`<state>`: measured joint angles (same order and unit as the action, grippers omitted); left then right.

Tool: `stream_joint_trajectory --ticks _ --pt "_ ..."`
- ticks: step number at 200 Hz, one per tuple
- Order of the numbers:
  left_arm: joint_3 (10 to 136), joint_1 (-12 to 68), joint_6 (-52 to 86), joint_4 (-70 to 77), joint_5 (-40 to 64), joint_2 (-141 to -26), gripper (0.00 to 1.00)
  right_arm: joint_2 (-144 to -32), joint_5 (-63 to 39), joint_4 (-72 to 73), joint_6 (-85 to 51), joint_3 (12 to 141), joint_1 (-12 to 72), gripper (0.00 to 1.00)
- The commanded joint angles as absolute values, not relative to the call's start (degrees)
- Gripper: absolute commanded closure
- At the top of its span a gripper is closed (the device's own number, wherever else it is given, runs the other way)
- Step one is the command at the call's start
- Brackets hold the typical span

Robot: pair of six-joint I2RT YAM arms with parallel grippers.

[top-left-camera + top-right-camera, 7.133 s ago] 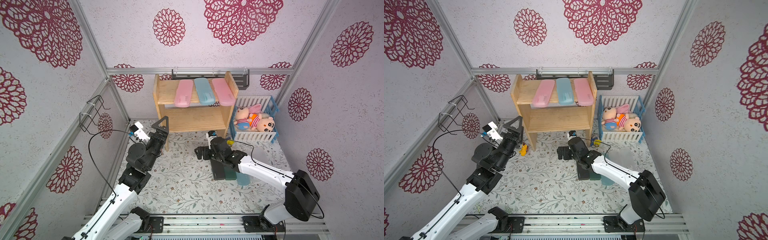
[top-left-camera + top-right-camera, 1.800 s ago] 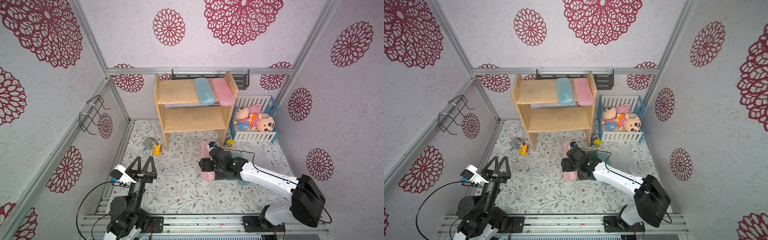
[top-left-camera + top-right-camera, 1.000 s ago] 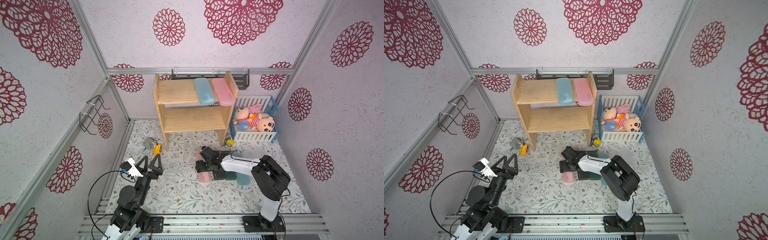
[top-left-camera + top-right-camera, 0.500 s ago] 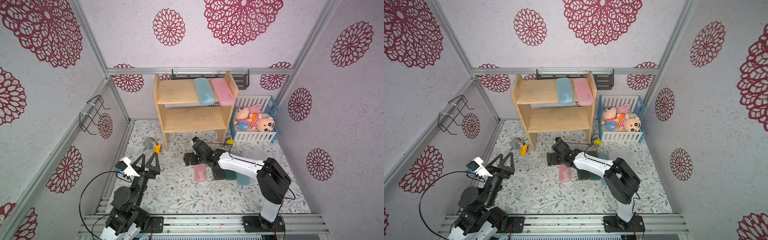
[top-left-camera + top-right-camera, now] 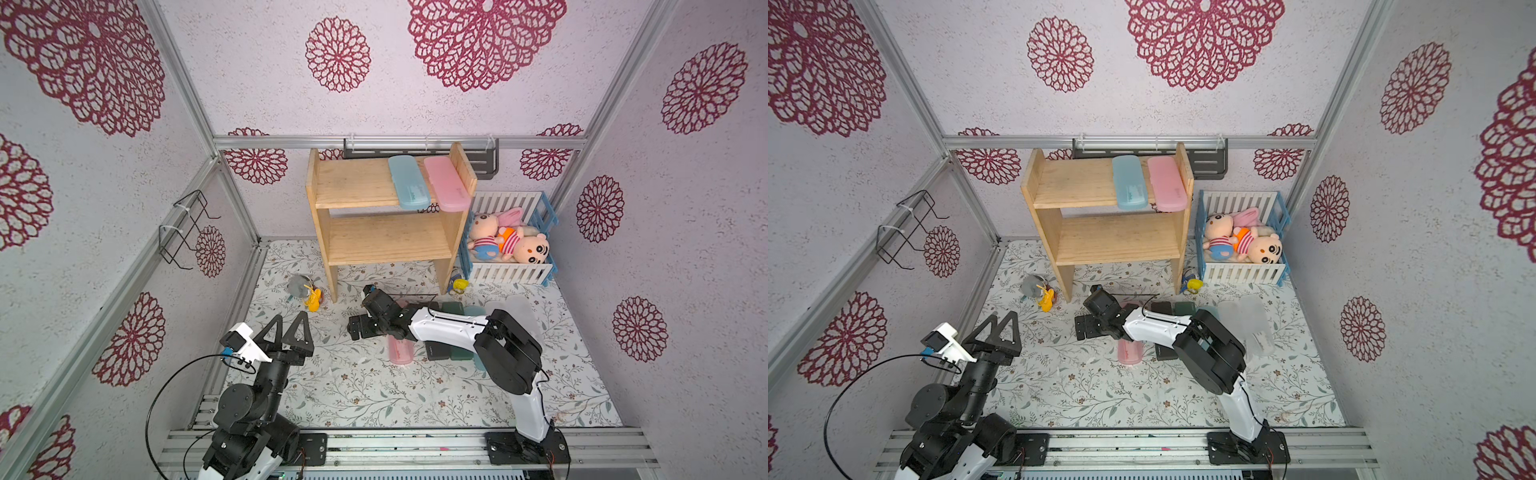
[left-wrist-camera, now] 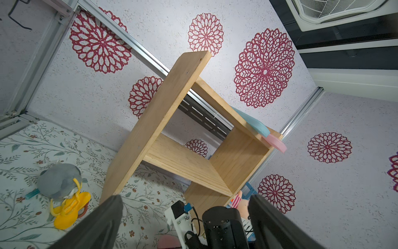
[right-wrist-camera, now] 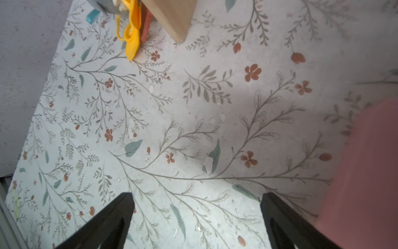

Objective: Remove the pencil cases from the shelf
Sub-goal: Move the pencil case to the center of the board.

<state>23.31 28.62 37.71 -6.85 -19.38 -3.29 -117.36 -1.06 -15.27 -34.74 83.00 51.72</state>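
Observation:
The pine shelf (image 5: 374, 195) holds a light blue pencil case (image 5: 409, 183) and a pink one (image 5: 446, 183) on the right of its top board; the lower board is bare. On the mat lie a pink case (image 5: 400, 351), a black one (image 5: 438, 353), a dark green one (image 5: 459, 353), a teal one (image 5: 476, 311) and frosted clear ones (image 5: 519, 316). My right gripper (image 5: 361, 328) hangs open and empty just left of the floor pink case (image 7: 366, 172). My left gripper (image 5: 291, 322) stands open and empty at the near left, facing the shelf (image 6: 172, 129).
A grey and yellow toy (image 5: 305, 291) lies by the shelf's left leg. A small yellow toy (image 5: 459, 284) sits by the right leg. The white-and-blue crib (image 5: 509, 272) with plush dolls stands right of the shelf. A wire rack (image 5: 183, 232) hangs on the left wall.
My right gripper has opened, leaving the pink case on the mat beside the black one, and has moved left off it. The left arm has shifted slightly.

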Motion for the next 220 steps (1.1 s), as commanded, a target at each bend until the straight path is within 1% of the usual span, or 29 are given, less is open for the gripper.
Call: stream_joint_trajectory --ticks 1,98,188,220 --pt "24.3 28.9 36.8 -10.6 -20.6 -1.3 0.03 -117.0 0.8 -14.6 -35.7 82.7 50.8 0.01" --pt "29.0 28.9 35.6 -16.8 -20.2 -0.3 0.03 -114.8 2.3 -14.9 -35.0 75.7 48.4 0.01" --pt "27.1 28.9 37.9 -13.7 -19.3 -0.6 0.03 -108.8 4.2 -15.5 -32.6 70.6 46.0 0.01" --pt "26.3 28.9 42.5 -8.8 -17.3 -4.8 0.03 -107.0 4.3 -15.5 -32.0 69.7 44.8 0.01"
